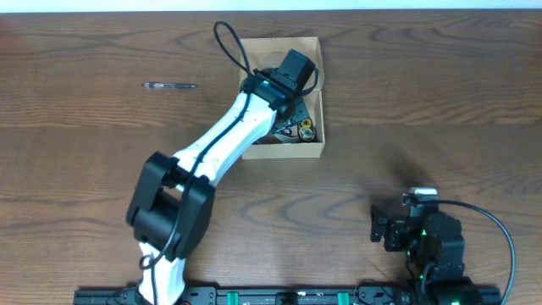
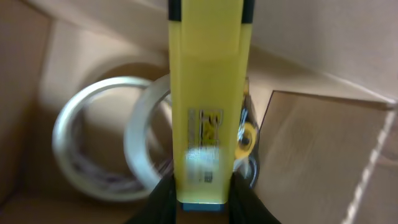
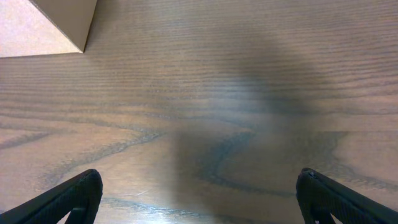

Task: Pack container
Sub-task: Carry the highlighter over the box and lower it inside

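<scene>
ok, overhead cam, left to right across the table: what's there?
pen → cardboard box → right gripper. The left arm is left out because it stretches from below the pen to over the box.

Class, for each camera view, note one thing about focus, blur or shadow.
Overhead: sharp, with a faint shadow on the table near the right arm. Left wrist: the yellow object and tape rolls look blurred. Right wrist: a broad shadow darkens the table.
</scene>
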